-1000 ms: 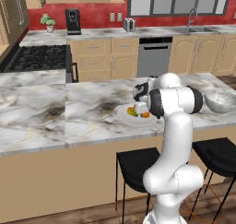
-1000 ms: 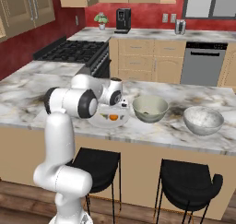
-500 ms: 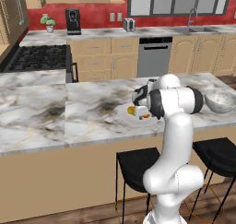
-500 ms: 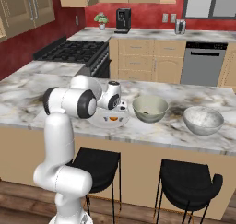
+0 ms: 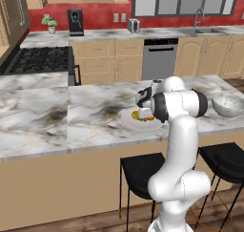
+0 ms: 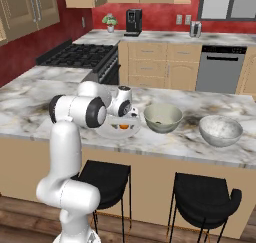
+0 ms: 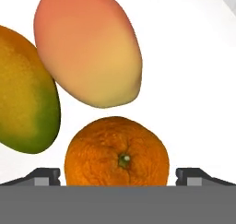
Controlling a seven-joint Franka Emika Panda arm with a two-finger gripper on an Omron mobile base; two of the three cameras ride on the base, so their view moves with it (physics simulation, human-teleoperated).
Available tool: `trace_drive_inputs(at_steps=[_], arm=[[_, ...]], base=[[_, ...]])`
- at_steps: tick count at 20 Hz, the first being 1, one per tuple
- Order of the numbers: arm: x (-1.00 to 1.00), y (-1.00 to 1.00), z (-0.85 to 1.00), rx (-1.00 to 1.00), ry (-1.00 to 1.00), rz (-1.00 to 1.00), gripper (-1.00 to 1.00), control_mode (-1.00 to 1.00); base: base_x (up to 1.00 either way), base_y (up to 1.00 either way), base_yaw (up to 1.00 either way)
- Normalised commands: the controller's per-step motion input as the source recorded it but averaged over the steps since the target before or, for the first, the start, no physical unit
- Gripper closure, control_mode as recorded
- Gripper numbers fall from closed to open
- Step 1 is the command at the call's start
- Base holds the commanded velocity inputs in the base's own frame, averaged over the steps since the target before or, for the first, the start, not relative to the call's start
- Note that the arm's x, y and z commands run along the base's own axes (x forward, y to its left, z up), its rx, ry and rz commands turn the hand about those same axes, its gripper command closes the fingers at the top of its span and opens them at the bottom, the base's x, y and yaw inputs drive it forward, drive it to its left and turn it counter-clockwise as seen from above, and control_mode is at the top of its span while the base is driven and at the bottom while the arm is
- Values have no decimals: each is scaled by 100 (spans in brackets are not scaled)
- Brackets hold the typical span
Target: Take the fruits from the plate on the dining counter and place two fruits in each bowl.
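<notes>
In the hand view an orange fruit (image 7: 115, 161) sits between the two fingertips of my open gripper (image 7: 122, 176), on the white plate (image 7: 193, 80). A red-and-yellow fruit (image 7: 87, 48) lies just beyond it. A yellow-green fruit (image 7: 23, 94) lies to the left. From the base, the gripper (image 6: 125, 118) hangs low over the plate (image 6: 107, 134) on the dining counter (image 6: 30, 112). To the right of the plate stands the grey-green bowl (image 6: 163, 118) with a small dark thing inside. The speckled bowl (image 6: 220, 130) is farther right. In the left base view the arm hides the grey-green bowl.
Two black stools (image 6: 105, 179) stand under the counter's front edge. Behind the counter are a stove (image 6: 80, 57), wooden cabinets and a dishwasher (image 6: 217, 67) along the red wall. The marble top left of the plate (image 5: 126, 119) is bare.
The hand has come down a little closer to the plate, its jaws still wide. The fruits and bowls have not moved.
</notes>
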Motion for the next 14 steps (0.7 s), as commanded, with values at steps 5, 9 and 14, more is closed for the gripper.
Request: trace_drive_inputs(at_steps=[5, 9, 14], arm=[[5, 0, -4, 0, 4, 0, 100, -100], [1, 0, -4, 0, 2, 0, 100, -100], [-42, -21, 8, 0, 0, 0, 100, -100]], base=[[0, 0, 0], [0, 0, 0], [0, 0, 0]])
